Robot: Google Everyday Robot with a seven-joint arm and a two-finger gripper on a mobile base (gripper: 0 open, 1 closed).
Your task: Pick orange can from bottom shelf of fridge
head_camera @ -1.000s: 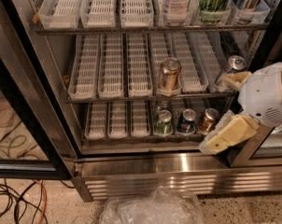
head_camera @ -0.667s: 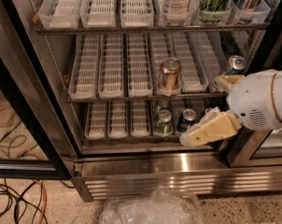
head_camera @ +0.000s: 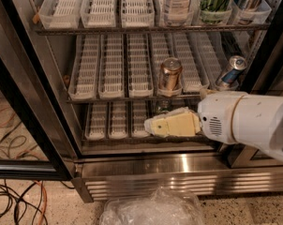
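Camera view: the cream plastic gripper [head_camera: 153, 125] is held level in front of the bottom shelf [head_camera: 108, 121] of the fridge [head_camera: 179, 165].

The gripper is blunt and wedge-shaped and points left from a smooth, rounded white arm [head_camera: 244, 121]. It is fully open, and nothing is seen held in it. The lanes just behind it are covered by it and the arm, so the orange can cannot be made out there. The shelf is lined with narrow white slotted trays. On the rack above, a shiny copper can [head_camera: 170, 74] stands upright, and a blue can [head_camera: 230, 71] is tilted at the right. Ribbed steel forms the base below. Crinkled clear plastic [head_camera: 151, 210] lies on the speckled floor.
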